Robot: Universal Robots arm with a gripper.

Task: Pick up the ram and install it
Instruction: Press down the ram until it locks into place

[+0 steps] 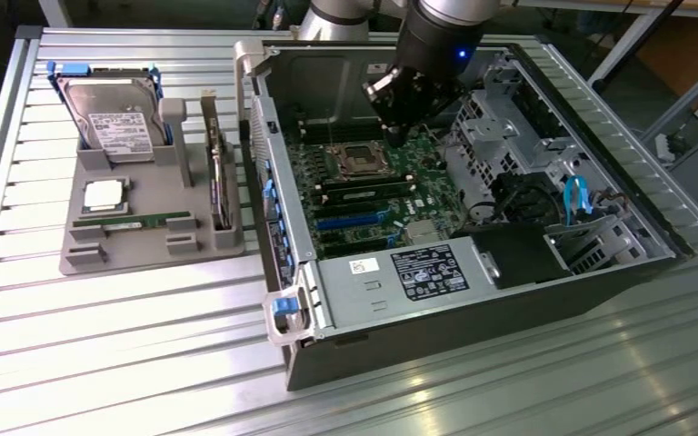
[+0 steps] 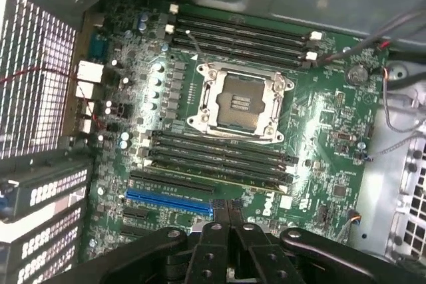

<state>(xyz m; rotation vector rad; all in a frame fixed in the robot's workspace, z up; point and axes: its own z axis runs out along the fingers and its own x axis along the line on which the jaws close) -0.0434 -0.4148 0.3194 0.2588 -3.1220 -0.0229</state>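
The ram (image 1: 131, 221), a thin green stick, lies flat in the grey holder (image 1: 88, 259) on the exterior view's left, in front of the silver processor chip (image 1: 104, 193). My gripper (image 1: 394, 138) hangs inside the open computer case, just above the motherboard (image 1: 416, 168) beside the empty processor socket (image 1: 358, 162), far from that stick. In the wrist view its fingers (image 2: 214, 231) are pressed together with nothing between them, over the dark memory slots (image 2: 219, 161) and the blue slot (image 2: 170, 202). One slot (image 2: 219, 177) shows a pale edge along its length; whether a stick sits in it I cannot tell.
The holder also carries a hard drive (image 1: 113, 113) and an upright expansion card (image 1: 215, 173). Case walls (image 1: 252, 118), a drive cage (image 1: 494, 123), the power supply (image 1: 428, 272) and loose cables (image 1: 573, 195) surround the motherboard. A ribbed metal table (image 1: 143, 345) lies all around.
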